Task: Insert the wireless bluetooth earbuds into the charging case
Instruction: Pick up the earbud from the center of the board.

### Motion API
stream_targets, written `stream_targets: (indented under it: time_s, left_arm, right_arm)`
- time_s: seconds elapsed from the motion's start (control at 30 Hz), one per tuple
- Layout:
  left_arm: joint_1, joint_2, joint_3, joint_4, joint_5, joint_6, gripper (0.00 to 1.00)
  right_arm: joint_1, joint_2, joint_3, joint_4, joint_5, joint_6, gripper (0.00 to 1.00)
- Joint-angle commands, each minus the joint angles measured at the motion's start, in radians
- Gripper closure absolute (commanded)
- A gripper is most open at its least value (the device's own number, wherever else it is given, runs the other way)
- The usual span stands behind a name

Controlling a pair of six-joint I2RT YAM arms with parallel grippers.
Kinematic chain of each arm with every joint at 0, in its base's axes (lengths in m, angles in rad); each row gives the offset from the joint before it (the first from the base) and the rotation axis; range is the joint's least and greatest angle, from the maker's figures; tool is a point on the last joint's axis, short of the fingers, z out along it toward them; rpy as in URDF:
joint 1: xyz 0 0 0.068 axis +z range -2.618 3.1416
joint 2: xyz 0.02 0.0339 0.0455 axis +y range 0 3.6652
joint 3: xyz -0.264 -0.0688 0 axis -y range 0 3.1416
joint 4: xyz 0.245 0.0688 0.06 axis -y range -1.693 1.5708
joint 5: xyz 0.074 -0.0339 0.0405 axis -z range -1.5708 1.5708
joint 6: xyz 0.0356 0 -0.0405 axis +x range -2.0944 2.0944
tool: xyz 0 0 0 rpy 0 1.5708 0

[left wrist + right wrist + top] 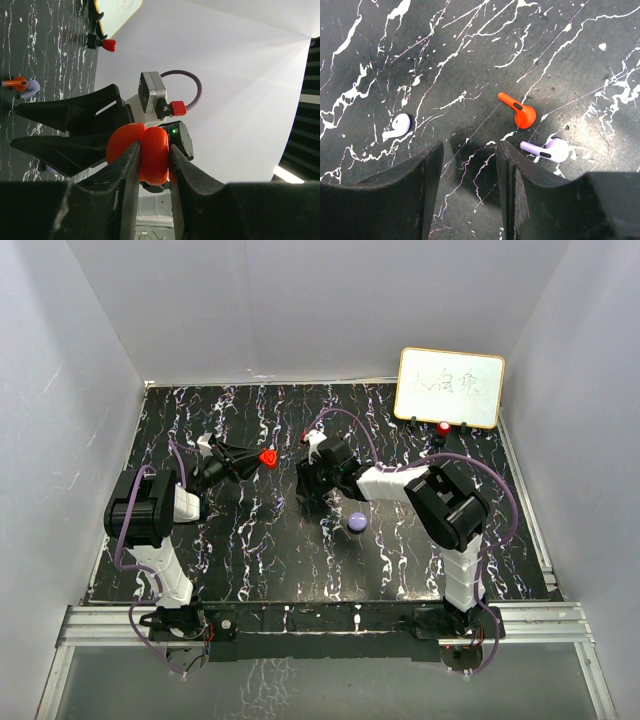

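Earbuds (518, 111) on table (470, 50), right wrist view: the red one and a purple one lie just outside right gripper's (470, 147) picture-right finger, a pale one off left. Jaws part-open, empty. Left wrist: left gripper (153, 150) clamped on red case (125, 142), held up. Top: claws near each other. Step looks like grasp; you'd shift over red, descend.

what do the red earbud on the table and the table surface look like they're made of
Red earbud: likely hard moulded plastic, smooth satin finish; even colour, soft highlight.
Table surface: black marble-pattern laminate or sheet, perhaps; white veins, fine scratches, dull sheen.
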Motion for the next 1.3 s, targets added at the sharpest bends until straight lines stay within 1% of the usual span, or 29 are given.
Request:
stream_targets:
  time_s: [0.0,0.47,1.27]
  left_arm:
    - [0.01,-0.058,-0.005,0.335,0.024,0.002,1.0]
    - [0.015,-0.058,-0.006,0.335,0.027,0.001,1.0]
    - [0.024,-0.054,-0.001,0.335,0.031,-0.002,1.0]
  right_arm:
    - [0.005,0.014,0.046,0.025,0.013,0.011,0.54]
    - [-0.003,0.055,0.112,-0.001,0.096,0.041,0.54]
    - [-0.032,0.089,0.173,-0.019,0.108,0.027,0.54]
